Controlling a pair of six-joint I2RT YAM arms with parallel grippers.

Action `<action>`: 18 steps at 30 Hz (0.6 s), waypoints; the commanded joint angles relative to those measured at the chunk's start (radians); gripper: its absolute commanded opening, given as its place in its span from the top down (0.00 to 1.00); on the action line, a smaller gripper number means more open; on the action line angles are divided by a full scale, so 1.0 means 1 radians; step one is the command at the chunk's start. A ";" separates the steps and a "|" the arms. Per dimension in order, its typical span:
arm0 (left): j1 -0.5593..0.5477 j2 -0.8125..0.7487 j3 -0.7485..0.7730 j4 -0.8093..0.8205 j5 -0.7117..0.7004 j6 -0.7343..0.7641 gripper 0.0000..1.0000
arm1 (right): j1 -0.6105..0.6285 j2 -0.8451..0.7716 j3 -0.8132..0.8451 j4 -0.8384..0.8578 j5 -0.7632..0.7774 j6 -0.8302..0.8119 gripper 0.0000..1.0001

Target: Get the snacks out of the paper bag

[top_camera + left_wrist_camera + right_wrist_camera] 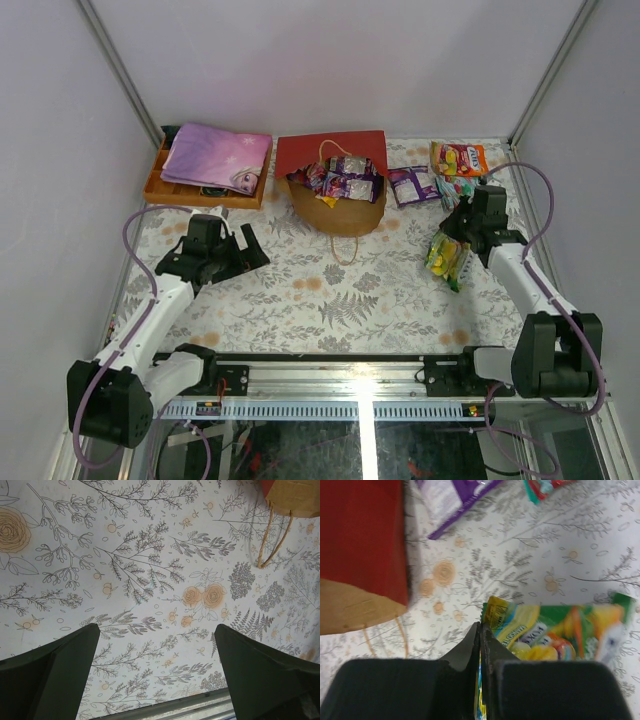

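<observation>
Built alike on both sides: white links and black joint housings on the left arm point(150, 320) and right arm point(525, 274). Trailed behind the jaws by a looping purple cable point(127, 235) apiece. Ended in broad, matte black fingers point(52, 680), wedge-shaped, tapering toward the tips.

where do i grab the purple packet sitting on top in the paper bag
I'd pinch the purple packet by its exposed edge, from above, with the open left gripper: it lies atop the pile in the paper bag, uncovered.
</observation>
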 commanded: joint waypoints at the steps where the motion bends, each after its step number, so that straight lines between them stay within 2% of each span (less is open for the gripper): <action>1: 0.003 0.009 0.007 0.034 0.005 0.013 0.00 | 0.008 -0.103 0.037 0.127 -0.080 0.021 1.00; 9: 0.002 0.023 0.006 0.034 0.009 0.012 0.00 | -0.007 -0.167 0.105 0.034 0.088 -0.059 1.00; 15: -0.001 0.031 0.006 0.036 0.021 0.011 0.00 | -0.101 -0.203 0.095 -0.032 0.222 -0.019 1.00; 18: -0.007 0.031 0.007 0.036 0.023 0.012 0.00 | -0.111 -0.230 0.086 -0.026 0.278 -0.020 1.00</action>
